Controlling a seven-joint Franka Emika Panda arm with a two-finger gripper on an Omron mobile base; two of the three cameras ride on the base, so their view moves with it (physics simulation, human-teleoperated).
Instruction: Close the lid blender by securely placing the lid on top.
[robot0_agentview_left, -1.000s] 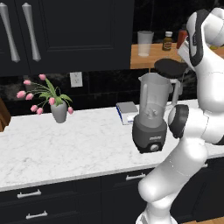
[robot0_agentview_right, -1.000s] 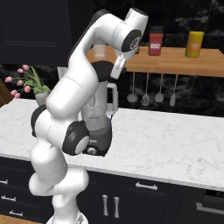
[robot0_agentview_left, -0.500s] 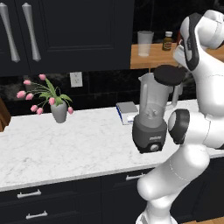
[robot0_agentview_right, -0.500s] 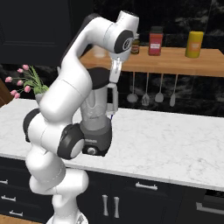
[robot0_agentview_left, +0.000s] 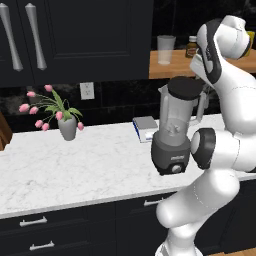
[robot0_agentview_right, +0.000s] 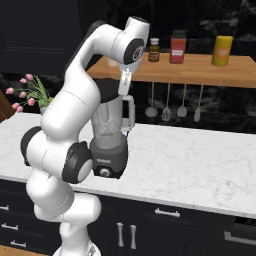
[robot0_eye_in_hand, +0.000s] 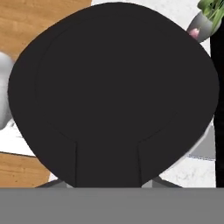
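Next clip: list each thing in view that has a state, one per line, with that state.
lid: held by the gripper, tilted at the jar's rim, not seated flat.
blender: upright on the counter, jar looks empty.
gripper: shut on the lid.
tumbler: upright on the shelf, empty.
vase: upright, holding pink tulips.

Matte black lid (robot0_agentview_left: 185, 88), white-veined marble counter (robot0_agentview_left: 75, 165)

I see a white marble counter (robot0_agentview_left: 75, 170) over dark drawers. On it stand the blender (robot0_agentview_left: 172, 145) near the front edge, a flat box (robot0_agentview_left: 145, 128) just behind it by the wall, and a vase of pink tulips (robot0_agentview_left: 66, 127) well to the left. A wooden shelf (robot0_agentview_right: 200, 70) above carries three jars (robot0_agentview_right: 178, 46) and a tumbler (robot0_agentview_left: 166, 49).
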